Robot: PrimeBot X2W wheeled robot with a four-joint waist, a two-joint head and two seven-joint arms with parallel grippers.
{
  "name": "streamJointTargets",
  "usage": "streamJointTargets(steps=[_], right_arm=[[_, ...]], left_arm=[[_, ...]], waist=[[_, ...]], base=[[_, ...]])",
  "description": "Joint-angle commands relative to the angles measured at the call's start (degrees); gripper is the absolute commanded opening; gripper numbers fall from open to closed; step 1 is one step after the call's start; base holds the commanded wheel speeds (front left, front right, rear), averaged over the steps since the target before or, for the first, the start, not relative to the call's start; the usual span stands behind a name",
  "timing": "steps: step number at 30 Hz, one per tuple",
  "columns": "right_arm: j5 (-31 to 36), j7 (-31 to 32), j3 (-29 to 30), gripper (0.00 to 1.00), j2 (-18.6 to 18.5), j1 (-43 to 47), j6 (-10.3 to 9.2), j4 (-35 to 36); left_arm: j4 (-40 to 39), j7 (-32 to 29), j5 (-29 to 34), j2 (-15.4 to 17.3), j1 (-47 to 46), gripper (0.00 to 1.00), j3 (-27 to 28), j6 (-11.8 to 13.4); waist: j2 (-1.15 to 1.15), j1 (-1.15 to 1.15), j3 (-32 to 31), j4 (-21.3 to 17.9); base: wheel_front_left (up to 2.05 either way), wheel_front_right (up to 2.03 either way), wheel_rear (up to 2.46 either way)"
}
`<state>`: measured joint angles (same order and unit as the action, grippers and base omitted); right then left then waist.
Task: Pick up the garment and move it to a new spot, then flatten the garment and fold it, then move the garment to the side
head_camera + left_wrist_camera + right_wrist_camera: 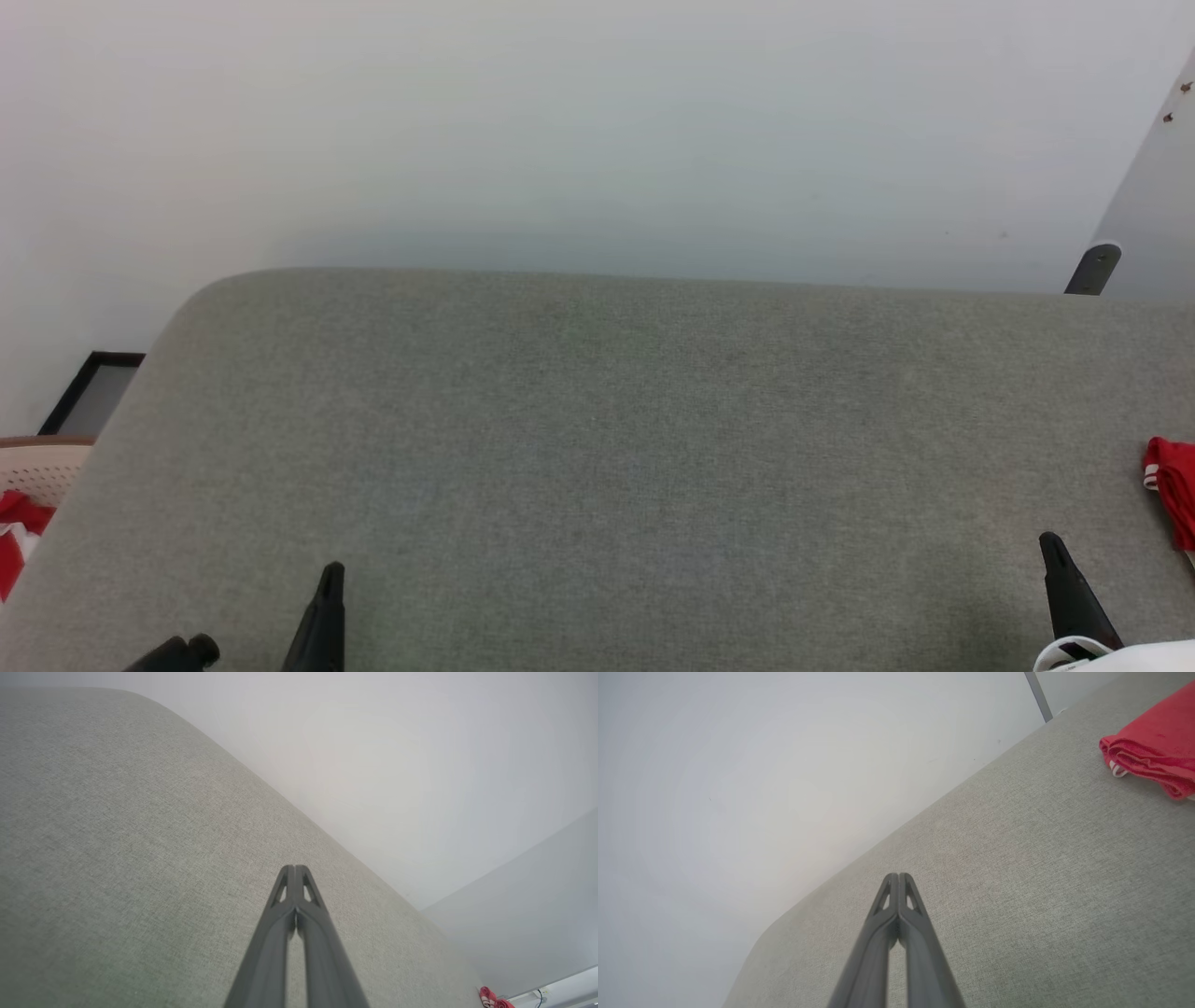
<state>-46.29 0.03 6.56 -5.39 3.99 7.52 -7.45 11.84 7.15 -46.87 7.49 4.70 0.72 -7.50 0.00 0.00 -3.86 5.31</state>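
Garment point(1155, 749) lies folded at the grey fabric surface point(597, 439) right edge; my right wrist view shows its folds, head view cuts it off. Left gripper point(295, 869), right gripper point(899, 876): jaws together, empty.

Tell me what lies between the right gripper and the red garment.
Just bare grey cushion: the right wrist view shows nothing resting between the right gripper and the garment.

A bare indoor room, seemingly a test space for laundry work, though its exact kind cannot be told. A wide grey fabric-covered surface point(597, 467) stands against a plain white wall point(560, 121). A folded red garment point(1172, 490) lies on it, and a pale perforated basket point(47, 471) holding red-and-white cloth point(14, 537) sits beside it.
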Motion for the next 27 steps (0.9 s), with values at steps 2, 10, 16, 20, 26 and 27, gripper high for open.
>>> streamJointTargets(steps=[2,10,16,20,26,27], right_arm=[[-3.06,0.44,-0.01,0.0,-0.11,-2.01,-0.02,0.18],[-8.48,1.18,-0.01,0.0,0.22,-3.13,-0.02,-0.65],[-12.28,1.73,-0.01,0.0,0.46,-3.83,-0.02,-1.25],[-14.66,2.07,-0.01,0.0,0.62,-4.4,-0.02,-1.62],[-17.58,2.49,-0.01,0.0,0.79,-4.96,-0.02,-2.09],[-18.1,2.56,-0.01,0.0,0.83,-5.11,-0.02,-2.16]], left_arm=[[-0.5,-0.76,-3.02,0.01,-1.84,0.0,0.63,0.01],[-0.18,-2.38,-8.42,-0.55,-3.07,0.0,1.24,0.01],[0.07,-3.52,-12.19,-0.91,-3.9,0.0,1.7,0.01],[0.21,-4.18,-14.57,-1.16,-4.4,0.0,1.97,0.01],[0.39,-5.1,-17.46,-1.46,-5.08,0.0,2.33,0.01],[0.43,-5.27,-17.99,-1.52,-5.2,0.0,2.4,0.01]], waist=[[0.0,0.0,0.15,-0.19],[0.0,0.0,0.49,-0.65],[0.0,0.0,0.75,-0.98],[0.0,0.0,0.92,-1.21],[0.0,0.0,1.14,-1.5],[0.0,0.0,1.18,-1.55]], base=[[0.0,0.0,0.0],[0.0,0.0,0.0],[0.0,0.0,0.0],[0.0,0.0,0.0],[0.0,0.0,0.0],[0.0,0.0,0.0]])
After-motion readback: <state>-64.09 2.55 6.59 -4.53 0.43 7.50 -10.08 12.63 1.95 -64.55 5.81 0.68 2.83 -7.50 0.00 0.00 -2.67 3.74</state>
